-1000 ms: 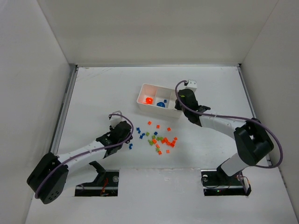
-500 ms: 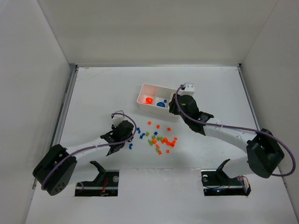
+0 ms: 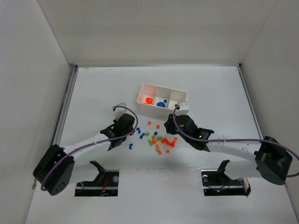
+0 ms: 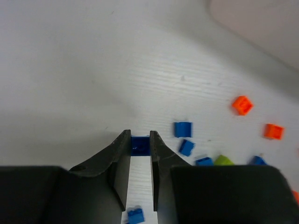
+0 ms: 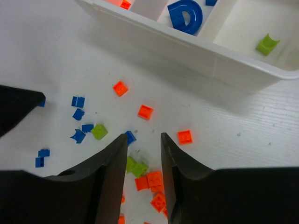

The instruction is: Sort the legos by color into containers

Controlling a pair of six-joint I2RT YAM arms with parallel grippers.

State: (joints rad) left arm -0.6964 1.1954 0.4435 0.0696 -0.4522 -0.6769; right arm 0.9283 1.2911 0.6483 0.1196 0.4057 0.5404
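Observation:
The legos are small orange-red, blue and yellow-green pieces scattered on the table (image 3: 161,140) in front of the white three-compartment tray (image 3: 139,95). My left gripper (image 3: 132,130) is at the blue pieces on the left of the scatter. In the left wrist view it (image 4: 139,140) is shut on one blue lego (image 4: 139,144). My right gripper (image 3: 166,129) hangs over the orange and green cluster. In the right wrist view it (image 5: 144,136) is open and empty. The tray (image 5: 201,56) holds an orange piece on the left, a blue rounded piece (image 5: 186,15) in the middle and a green piece (image 5: 267,43) on the right.
White walls enclose the table on three sides. Loose blue legos (image 4: 183,129) lie just right of my left fingers, with orange ones (image 4: 242,104) farther right. The two arm bases sit at the near edge.
My right gripper has moved from over the tray's right end toward me, over the lego cluster. My left gripper has shifted slightly away from me into the blue pieces.

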